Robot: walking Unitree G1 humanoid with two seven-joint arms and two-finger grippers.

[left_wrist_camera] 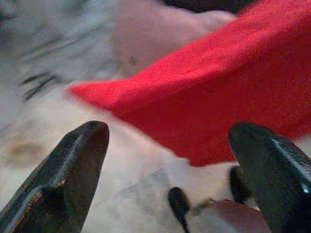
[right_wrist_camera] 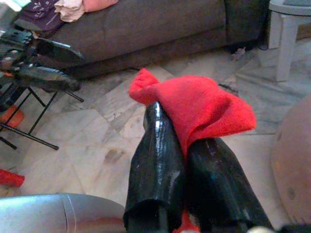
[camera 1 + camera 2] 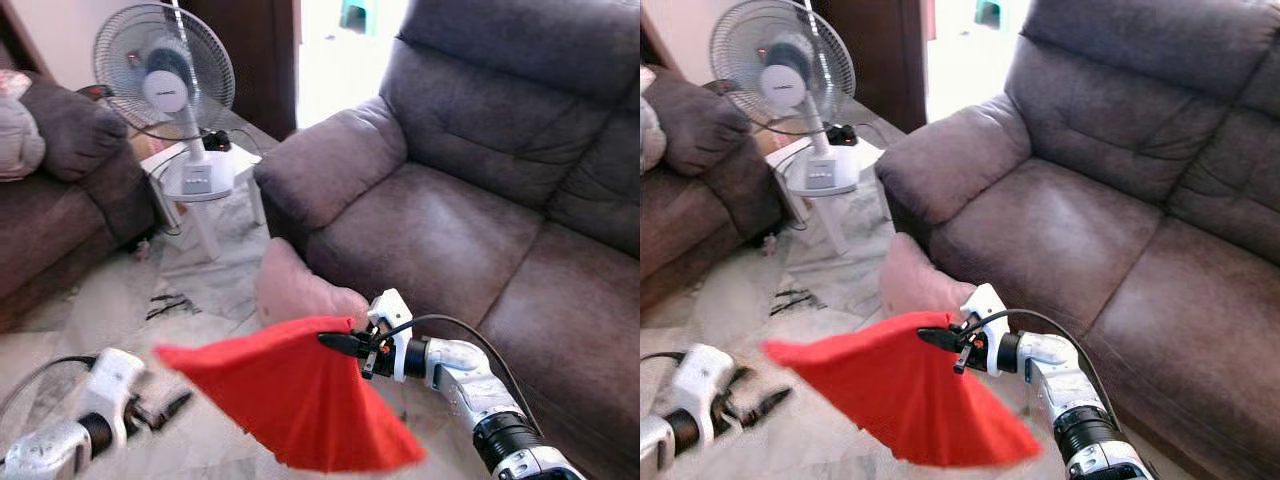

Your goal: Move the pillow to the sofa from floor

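Right pincer pinching the red cloth, lifted off the floor in front of the sofa.

I see my right gripper clamped narrow on a corner of the red cloth; in the right wrist view its two fingers are pressed together with red fabric bunched between and beyond them. The cloth hangs from that grip, spreading away toward my left gripper, which sits just beside the cloth's far corner with its fingers spread wide and holding nothing. Just past the right gripper a pink cushion leans against the brown sofa, whose seat lies to that gripper's right. Farther off, a standing fan rests on a white stool.
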